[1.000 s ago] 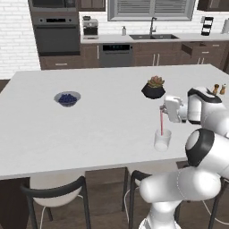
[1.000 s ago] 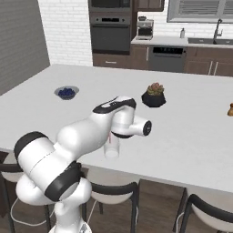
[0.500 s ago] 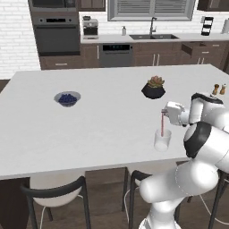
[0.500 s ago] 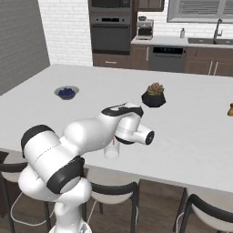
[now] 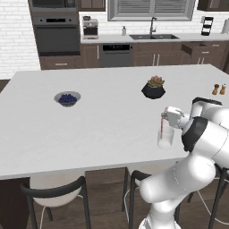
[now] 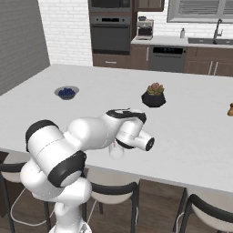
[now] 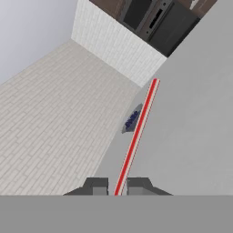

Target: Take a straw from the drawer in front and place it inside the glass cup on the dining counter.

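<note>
The glass cup (image 5: 165, 138) stands near the front right edge of the white dining counter (image 5: 103, 120). My gripper (image 5: 166, 114) hovers just above the cup, shut on the thin pink-red straw (image 5: 161, 126). The straw hangs nearly upright and its lower end reaches down inside the cup's outline. In the hand view the straw (image 7: 136, 134) runs up and away from between the two fingertips of the gripper (image 7: 117, 187). From the right base view my forearm covers only the top of the cup (image 6: 116, 153). A dark brown drawer (image 5: 200, 47) stands pulled out in the far cabinets at back right.
A grey bowl of blue berries (image 5: 67, 98) sits on the counter's left. A black pot with a succulent (image 5: 153, 88) stands behind the cup. Salt and pepper shakers (image 5: 218, 89) are at the right edge. Stools (image 5: 53, 192) line the front.
The hand has sunk slightly with the straw, bringing its lower end down into the cup. The arm's elbow has swung to the right.
</note>
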Motion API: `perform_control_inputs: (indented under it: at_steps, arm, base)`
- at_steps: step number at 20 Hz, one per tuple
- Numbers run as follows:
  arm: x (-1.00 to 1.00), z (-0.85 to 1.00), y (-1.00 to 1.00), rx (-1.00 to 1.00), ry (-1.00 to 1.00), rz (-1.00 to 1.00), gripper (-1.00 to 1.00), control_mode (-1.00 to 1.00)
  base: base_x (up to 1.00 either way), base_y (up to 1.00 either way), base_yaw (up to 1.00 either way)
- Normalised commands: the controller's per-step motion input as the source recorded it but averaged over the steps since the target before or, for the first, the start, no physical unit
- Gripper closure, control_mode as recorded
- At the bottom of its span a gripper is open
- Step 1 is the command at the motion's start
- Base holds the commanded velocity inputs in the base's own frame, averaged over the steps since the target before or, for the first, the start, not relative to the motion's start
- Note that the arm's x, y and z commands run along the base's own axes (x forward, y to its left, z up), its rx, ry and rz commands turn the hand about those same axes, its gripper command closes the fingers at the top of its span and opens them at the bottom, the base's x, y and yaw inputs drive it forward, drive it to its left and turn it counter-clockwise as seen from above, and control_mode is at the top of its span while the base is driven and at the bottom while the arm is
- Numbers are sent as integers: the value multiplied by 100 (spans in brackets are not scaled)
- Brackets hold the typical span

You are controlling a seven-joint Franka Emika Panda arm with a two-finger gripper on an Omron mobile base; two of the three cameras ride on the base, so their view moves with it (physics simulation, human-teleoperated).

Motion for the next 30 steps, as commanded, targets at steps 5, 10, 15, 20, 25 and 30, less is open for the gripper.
perform_control_inputs:
  at_steps: [5, 10, 15, 20, 25, 30]
  arm:
    - [-32, -6, 0, 0, 0, 0, -100, -100]
    - [-20, 0, 0, 0, 0, 0, -100, -100]
    - [-9, 0, 0, 0, 0, 0, -100, -100]
    - [0, 0, 0, -1, 2, -2, -100, -100]
    - [0, 10, 0, -8, 11, -5, -100, -100]
    - [0, 16, 0, -9, 20, -5, -100, -100]
  base:
    - [0, 0, 0]
    - [0, 0, 0]
    - [0, 0, 0]
    - [0, 0, 0]
    - [0, 0, 0]
    - [0, 0, 0]
